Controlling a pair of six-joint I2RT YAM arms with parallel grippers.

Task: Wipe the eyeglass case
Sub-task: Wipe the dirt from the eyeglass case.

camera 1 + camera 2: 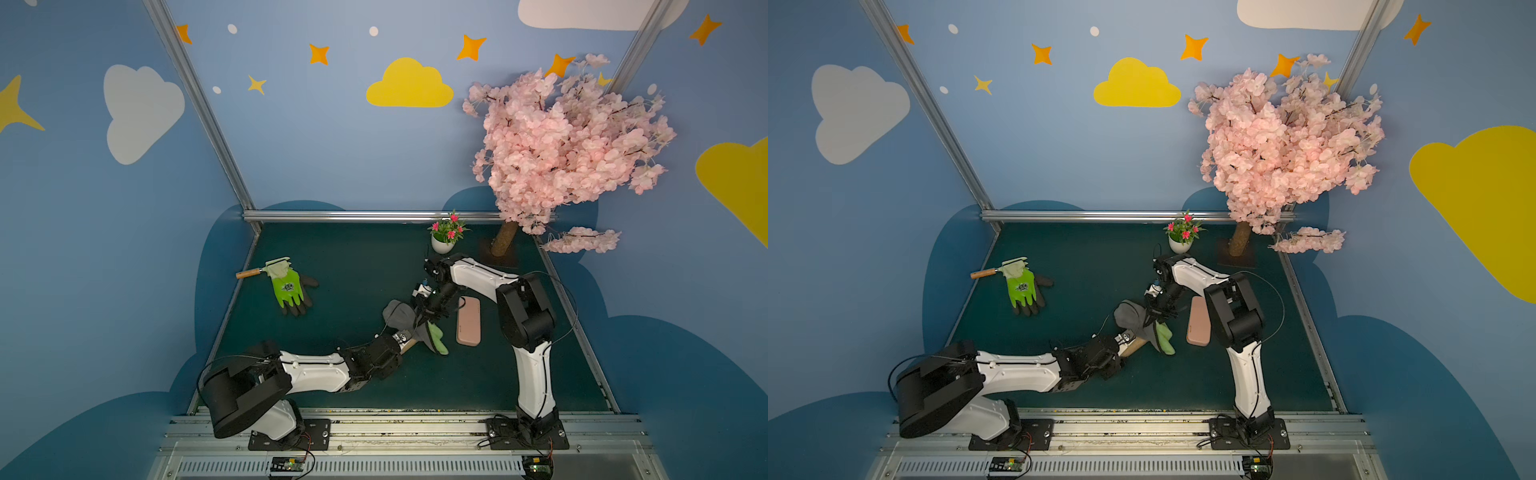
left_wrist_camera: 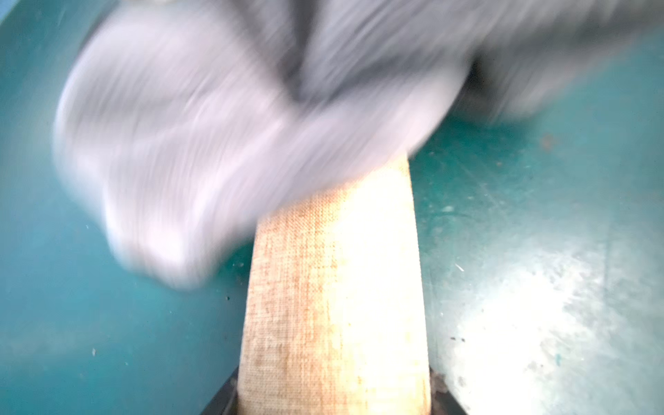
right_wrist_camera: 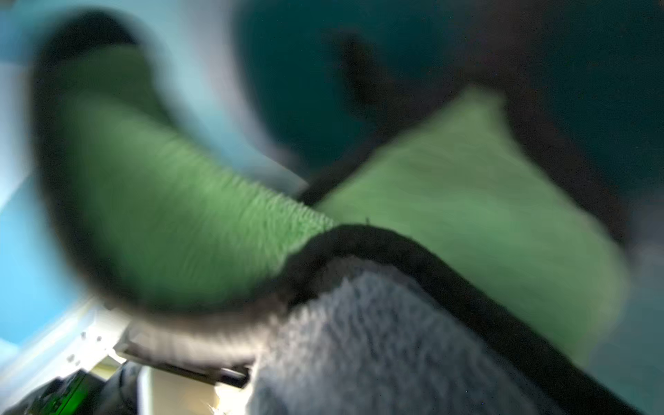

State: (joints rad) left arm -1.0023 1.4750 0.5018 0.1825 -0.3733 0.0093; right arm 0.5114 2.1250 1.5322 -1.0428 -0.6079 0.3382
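Observation:
The eyeglass case [image 2: 334, 305] is tan with a woven texture, and my left gripper [image 2: 334, 404] is shut on its near end, a dark jaw at each side. In both top views the case [image 1: 409, 345] [image 1: 1133, 347] sticks out of the left gripper [image 1: 404, 338] just above the mat. A cloth [image 1: 400, 313] [image 1: 1128, 312], grey on one face and green [image 3: 467, 201] on the other, lies draped over the case's far end [image 2: 215, 143]. My right gripper [image 1: 424, 318] [image 1: 1152, 318] is shut on the cloth from above. The cloth [image 3: 377, 341] hides its fingers in the right wrist view.
A pink flat case [image 1: 468, 320] lies on the green mat just right of the cloth, under the right arm. A green and black glove [image 1: 291, 286] and a wooden-handled tool [image 1: 249, 273] lie at the left. A small flower pot [image 1: 444, 242] and a pink blossom tree [image 1: 561, 158] stand at the back right.

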